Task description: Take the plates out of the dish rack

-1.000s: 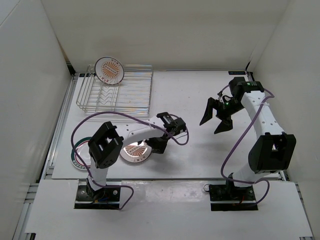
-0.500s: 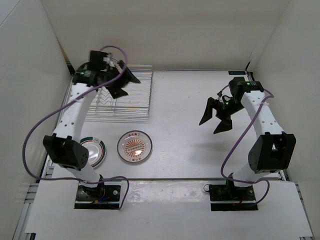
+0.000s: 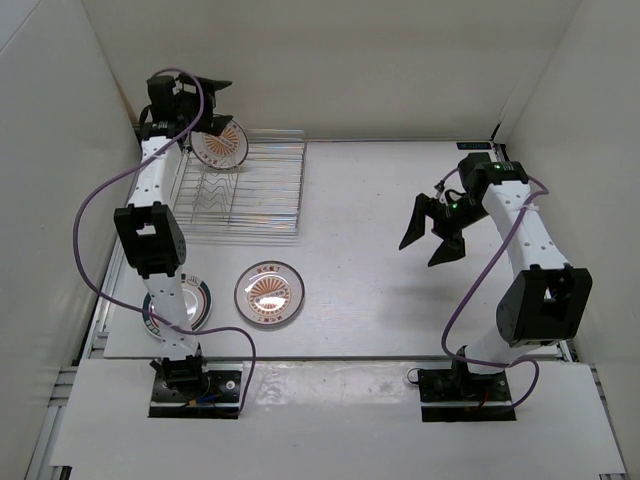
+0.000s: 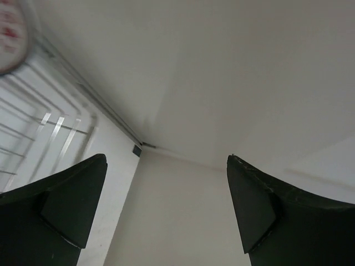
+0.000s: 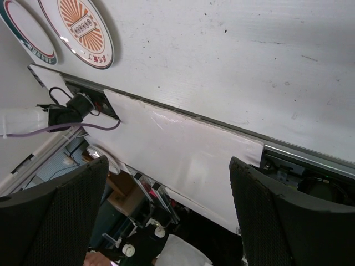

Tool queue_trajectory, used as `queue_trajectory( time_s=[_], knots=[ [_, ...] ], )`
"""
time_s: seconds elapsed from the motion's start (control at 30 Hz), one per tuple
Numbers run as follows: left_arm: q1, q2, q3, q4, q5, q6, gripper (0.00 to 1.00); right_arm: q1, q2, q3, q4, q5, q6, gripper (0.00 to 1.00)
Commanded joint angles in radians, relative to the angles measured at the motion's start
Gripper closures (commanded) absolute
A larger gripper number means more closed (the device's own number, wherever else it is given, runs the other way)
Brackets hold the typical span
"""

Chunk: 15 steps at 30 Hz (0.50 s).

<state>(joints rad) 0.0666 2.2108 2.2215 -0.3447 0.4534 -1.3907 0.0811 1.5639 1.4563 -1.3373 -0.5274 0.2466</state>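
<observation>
The dish rack (image 3: 262, 195) is sitting on the far left part of the table (image 3: 380, 300). One upright sunburst plate (image 3: 222, 143) is standing between the tines in its far left corner, with its patterned face turning toward the overhead camera. The left gripper (image 3: 216, 102) is hovering raised over that same corner, just beside the top edge of the plate in the overhead view but not touching it. Its jaws are standing wide apart and nothing is lying between them. In the left wrist view this gripper is framing only the white walls (image 4: 233, 83), while some wires of the rack and a blurred edge of the plate are showing at the left side. The two other plates are lying flat on the table in front of the rack. The flat sunburst plate (image 3: 269, 293) is resting near the front edge, and the green-rimmed plate (image 3: 197, 300) is lying just to its left, partly hiding behind the left arm (image 3: 150, 240); they are near one another but apart. The right gripper (image 3: 428, 246) is hanging over the right half of the table, well apart from the rack and from all the plates, with its jaws also spreading open and holding nothing. Its wrist camera is looking toward the near edge of the table, where both flat plates are appearing in the upper left corner.
</observation>
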Motion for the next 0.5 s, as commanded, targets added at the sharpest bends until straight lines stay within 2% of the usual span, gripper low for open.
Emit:
queue_trajectory(
  time_s=[0.0,0.17,0.47],
  knots=[
    [0.021,-0.046,-0.083,0.037,-0.132,-0.059,0.01,0.002,-0.047,0.05,-0.066,0.02,-0.023,0.1],
    [0.051,0.072,0.079,-0.043,-0.139,-0.031,0.01,0.0,-0.061,0.064,-0.057,0.037,-0.023,0.1],
    [0.084,0.131,0.079,-0.013,-0.219,-0.04,0.01,-0.004,-0.056,0.101,-0.049,0.052,-0.018,0.1]
  ],
)
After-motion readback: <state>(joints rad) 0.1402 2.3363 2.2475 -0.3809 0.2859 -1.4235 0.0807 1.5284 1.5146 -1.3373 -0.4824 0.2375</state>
